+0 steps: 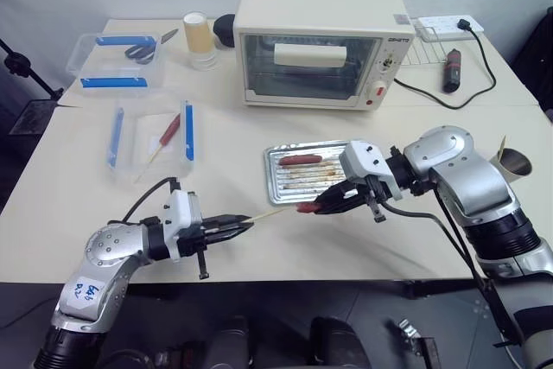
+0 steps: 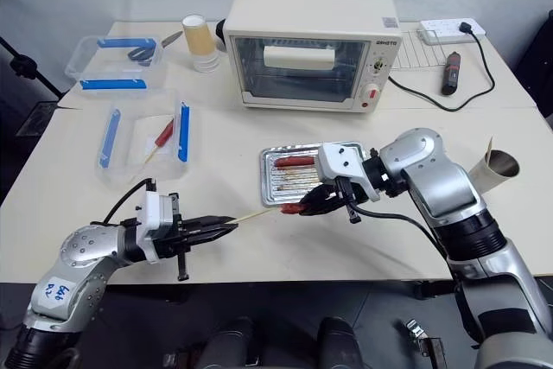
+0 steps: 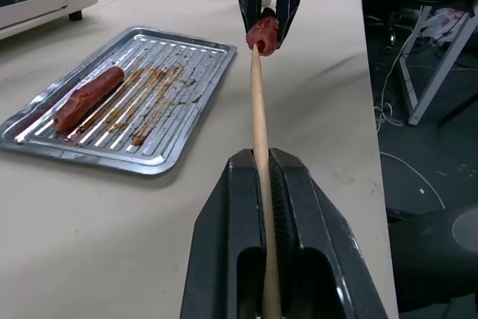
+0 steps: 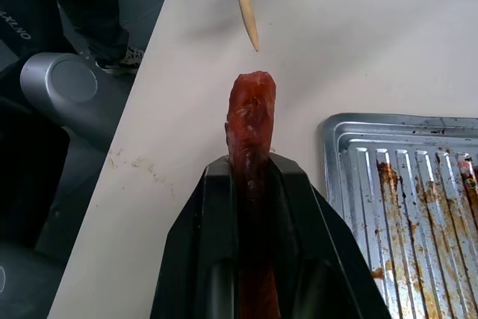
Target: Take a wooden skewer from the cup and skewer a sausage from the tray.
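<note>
- Sausage point(image 4: 251, 121) is the piece that matters: dark reddish-brown, finger-sized, probably soft and a little greasy, so I judge it would squash or slide under a hard squeeze. It is held off the table, just beyond the tray's point(image 1: 278, 186) 6 o'clock rim, one end sticking out free toward the skewer tip.
- Best hold, in my judgement, is along its length with that end left bare, as it is now; the point should enter on the long axis, or the meat could split sideways.
- Right gripper point(image 1: 321, 205) has its black fingers clamped on the sausage from both sides, at about 5 o'clock from the tray's centre.
- Left gripper point(image 1: 243, 227) sits at about 8 o'clock from the tray, fingers pressed together on the wooden skewer point(image 3: 259, 143), which runs out between them toward the sausage.
- Skewer looks light, stiff and thin; gripped near its back end, it may bow or snap if pushed off-line.
- From the right wrist its tip is just short of the sausage end; from the left wrist I cannot tell whether they touch.
- Second, lighter sausage point(image 1: 300, 160) lies in the tray, near its 12 o'clock rim.
</note>
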